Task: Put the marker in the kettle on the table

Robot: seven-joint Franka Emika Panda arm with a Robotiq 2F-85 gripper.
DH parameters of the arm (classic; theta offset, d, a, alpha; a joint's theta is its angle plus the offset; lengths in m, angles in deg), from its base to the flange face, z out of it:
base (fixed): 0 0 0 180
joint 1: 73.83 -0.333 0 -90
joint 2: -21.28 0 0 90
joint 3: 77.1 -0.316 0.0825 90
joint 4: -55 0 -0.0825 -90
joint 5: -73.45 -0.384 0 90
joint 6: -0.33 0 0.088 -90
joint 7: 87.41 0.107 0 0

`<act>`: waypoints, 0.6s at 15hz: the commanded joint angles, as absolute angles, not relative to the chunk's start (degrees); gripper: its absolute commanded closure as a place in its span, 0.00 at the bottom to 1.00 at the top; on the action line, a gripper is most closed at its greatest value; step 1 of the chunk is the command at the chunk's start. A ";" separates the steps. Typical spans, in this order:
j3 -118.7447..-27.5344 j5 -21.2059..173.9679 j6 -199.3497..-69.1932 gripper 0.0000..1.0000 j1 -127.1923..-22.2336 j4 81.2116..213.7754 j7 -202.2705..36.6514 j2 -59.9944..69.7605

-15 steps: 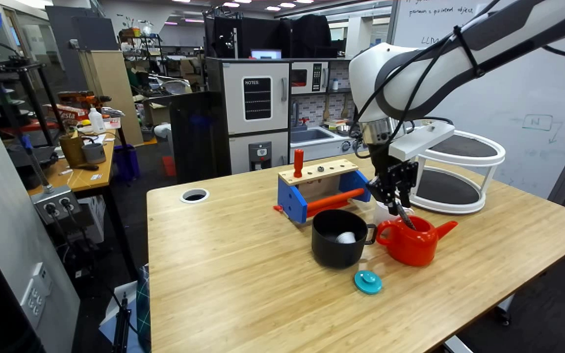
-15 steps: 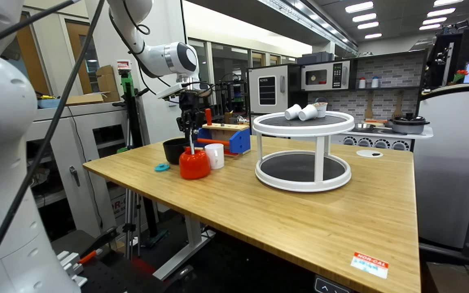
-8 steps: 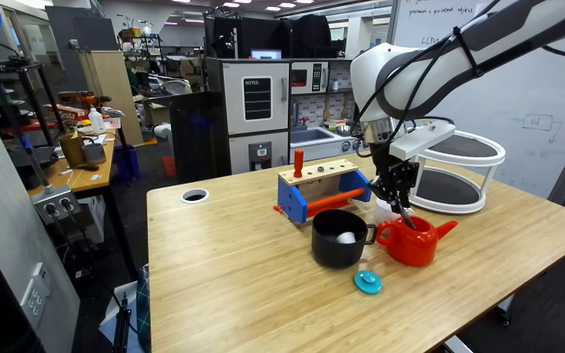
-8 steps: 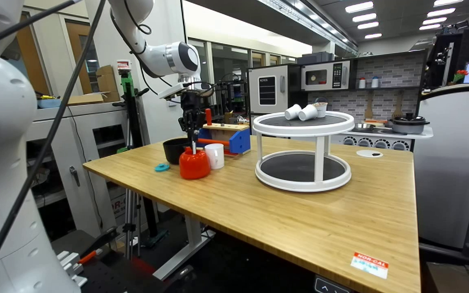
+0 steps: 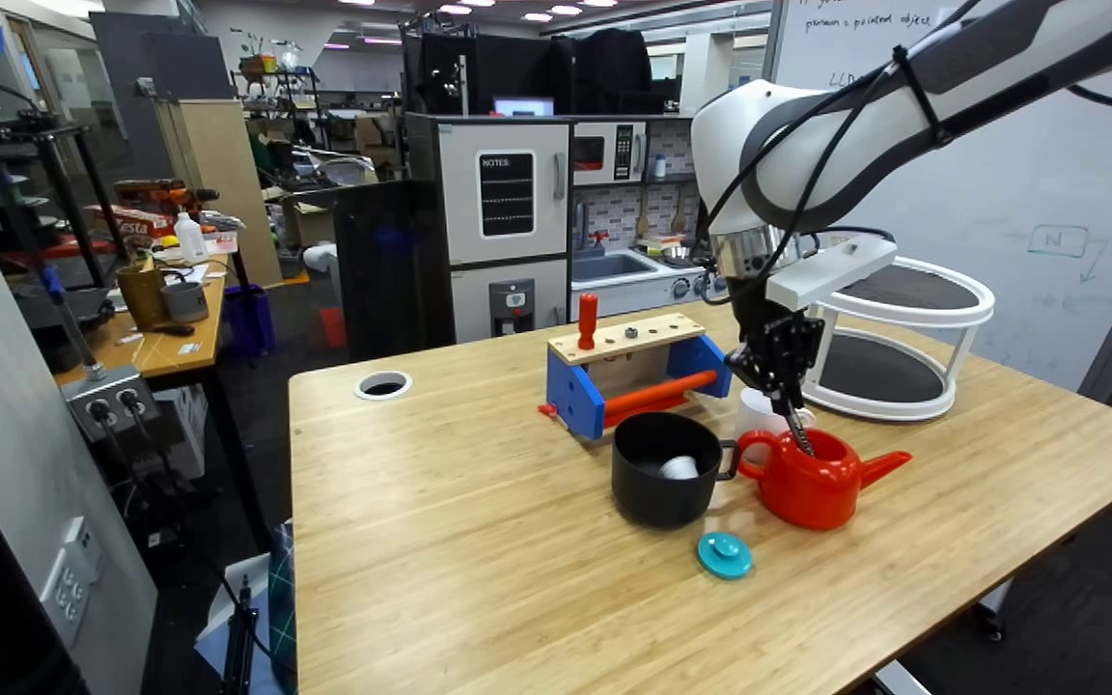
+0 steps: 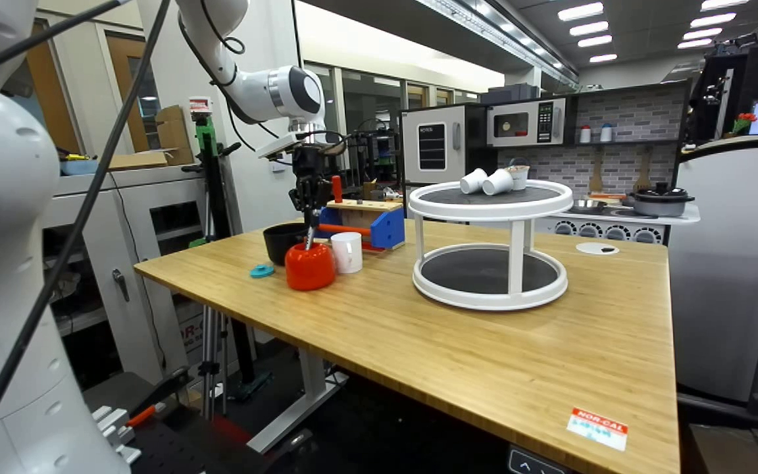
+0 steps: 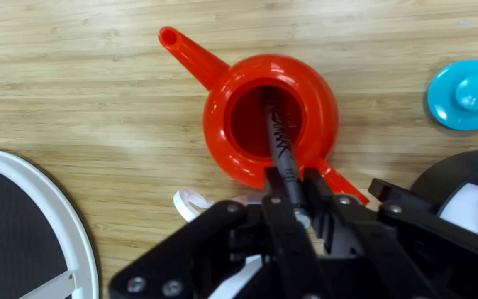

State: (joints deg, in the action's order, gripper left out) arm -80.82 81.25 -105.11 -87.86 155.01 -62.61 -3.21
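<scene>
Marker [image 7: 280, 141] held near its upper end, the claw [image 7: 292, 176] is clamped on it just above the rim of the red kettle [image 5: 812, 497]; the marker tilts, its lower part down inside the kettle's mouth. Whether the tip touches the kettle's floor is too dark to tell. Low beside the claw, next to the kettle, stands a white mug [image 6: 347, 253]. Near the claw, on the kettle's handle side, is the black pot [image 5: 653, 504] with something white [image 5: 680, 468] inside. A turquoise lid [image 5: 725, 556] lies flat on the table [image 5: 459, 541], on the pot's side of the claw. Across the claw from the pot rises a white two-tier stand [image 6: 491, 211], white cups [image 6: 499, 182] on its upper deck. Behind the pot, in an exterior view, sits a blue-sided toy workbench [image 5: 657, 394]. Well apart from the claw, near a table corner, is a round hole [image 5: 383, 388]; past the table, a toy kitchen [image 5: 503, 253].
</scene>
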 commanded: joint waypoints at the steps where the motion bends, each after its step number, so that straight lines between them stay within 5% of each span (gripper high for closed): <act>1: -80.66 80.70 -104.53 0.96 -87.49 154.99 -62.71 -2.27; 9: -79.59 85.97 -108.23 0.96 -87.16 158.44 -61.86 6.60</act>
State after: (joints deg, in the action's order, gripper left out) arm -79.30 84.52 -105.55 -87.69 155.09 -62.48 2.57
